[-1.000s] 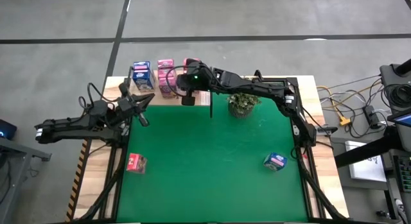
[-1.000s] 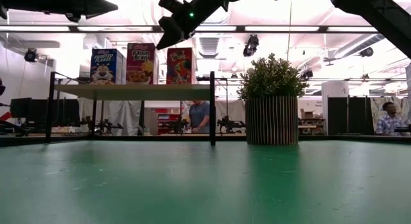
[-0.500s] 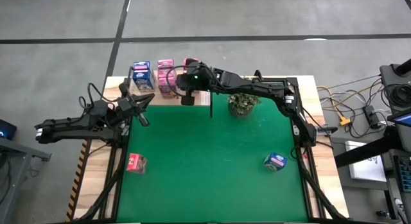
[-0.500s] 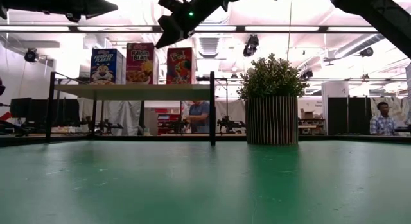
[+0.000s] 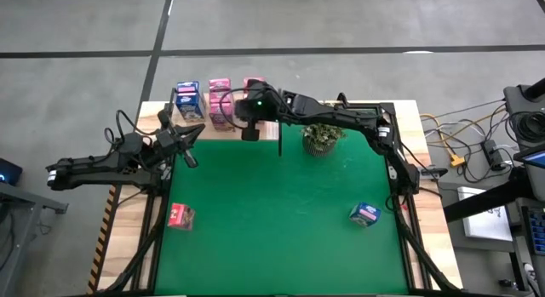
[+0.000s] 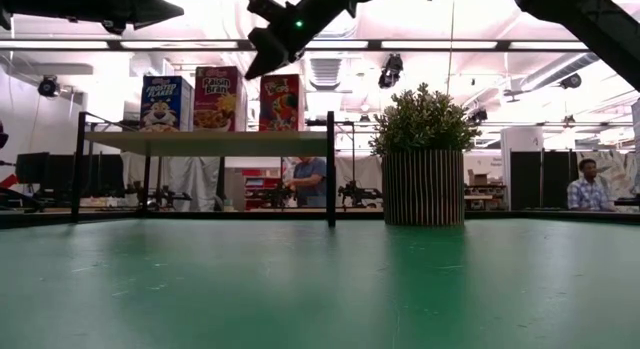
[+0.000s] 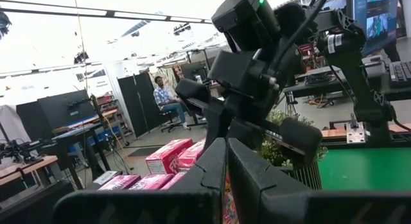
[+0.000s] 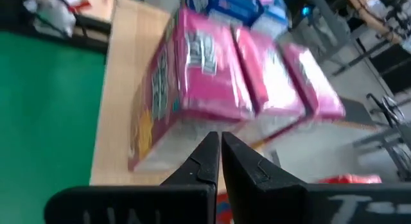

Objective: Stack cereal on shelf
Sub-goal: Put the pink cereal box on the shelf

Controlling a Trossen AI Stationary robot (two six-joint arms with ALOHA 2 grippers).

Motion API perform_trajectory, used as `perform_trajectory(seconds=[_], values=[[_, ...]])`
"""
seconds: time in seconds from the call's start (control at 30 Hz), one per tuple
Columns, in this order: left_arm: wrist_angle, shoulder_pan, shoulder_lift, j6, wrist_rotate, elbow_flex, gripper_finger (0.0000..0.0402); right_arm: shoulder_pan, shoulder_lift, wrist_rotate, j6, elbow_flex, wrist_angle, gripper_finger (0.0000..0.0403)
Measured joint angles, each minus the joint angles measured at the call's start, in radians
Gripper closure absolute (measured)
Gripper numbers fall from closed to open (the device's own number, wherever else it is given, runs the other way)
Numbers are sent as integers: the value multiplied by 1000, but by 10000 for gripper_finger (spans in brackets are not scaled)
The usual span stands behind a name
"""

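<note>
Pink and blue cereal (image 5: 209, 99) boxes are standing in a row on the shelf (image 6: 205, 142), at the far edge of the green mat (image 5: 281, 212). Just beside the row, the right gripper (image 5: 249, 130) is hovering, fingers pressed together and holding nothing. At the front left of the shelf, the left gripper (image 5: 191, 159) is waiting, likewise closed and empty. Two more boxes are lying well apart from the shelf: a pink box (image 5: 180, 215) and a blue box (image 5: 364, 214). A plant (image 5: 322, 137) is sitting right of the shelf.
</note>
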Motion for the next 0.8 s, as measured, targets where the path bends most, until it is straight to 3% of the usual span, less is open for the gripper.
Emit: perform_trajectory(seconds=[0.27, 0.8], values=[[-1, 0, 0, 2, 0, 0, 402, 15, 1, 51, 0, 0, -66, 394], [0, 0, 0, 2, 0, 0, 402, 18, 8, 48, -53, 0, 36, 394]])
